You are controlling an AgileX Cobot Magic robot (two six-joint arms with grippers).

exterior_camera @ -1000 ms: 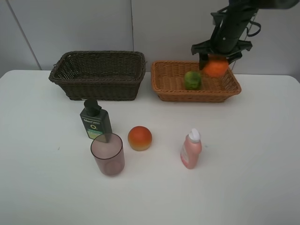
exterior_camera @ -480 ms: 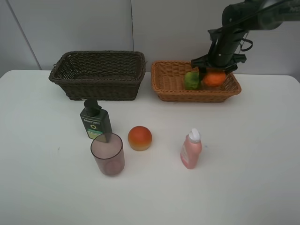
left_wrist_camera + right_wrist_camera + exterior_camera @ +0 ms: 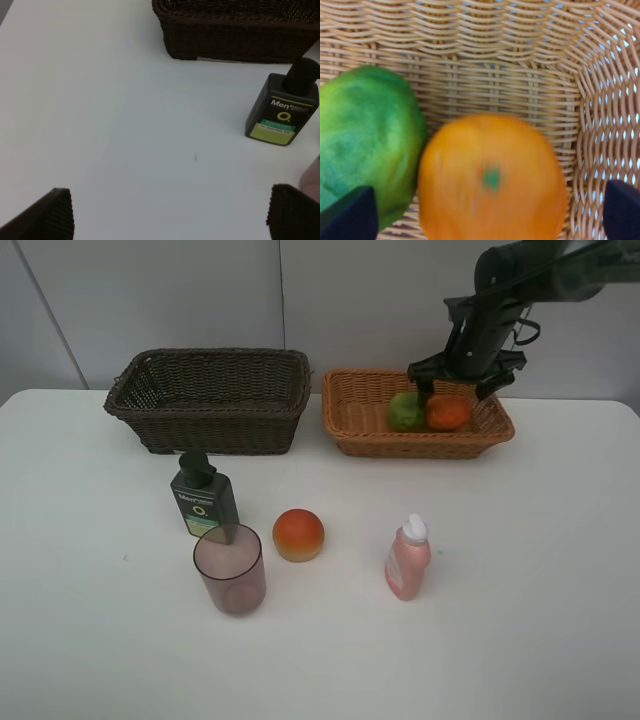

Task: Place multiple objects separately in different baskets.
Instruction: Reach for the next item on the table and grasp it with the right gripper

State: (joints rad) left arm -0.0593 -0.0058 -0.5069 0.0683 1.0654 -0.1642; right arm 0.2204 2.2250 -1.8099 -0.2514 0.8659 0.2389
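Observation:
The orange tangerine (image 3: 448, 413) (image 3: 492, 177) lies in the light tan basket (image 3: 420, 448) (image 3: 495, 45), touching the green oval fruit (image 3: 405, 411) (image 3: 365, 135). Just above the tangerine my right gripper (image 3: 458, 388) (image 3: 487, 215) is open, its fingers standing clear on either side. On the table stand the dark green pump bottle (image 3: 203, 502) (image 3: 282, 112), the mauve cup (image 3: 230, 570), the red-orange fruit (image 3: 298, 534) and the pink bottle (image 3: 408, 560). The dark brown basket (image 3: 210, 425) (image 3: 240, 40) holds nothing I can see. My left gripper (image 3: 172, 215) is open over bare table, short of the pump bottle.
The two baskets sit side by side along the back of the white table (image 3: 520, 620), close to the wall. The cup stands right in front of the pump bottle. The left arm does not show in the exterior high view.
My right gripper came down into the tan basket with the tangerine and opened. The tangerine now rests beside the green fruit. The left gripper has not changed.

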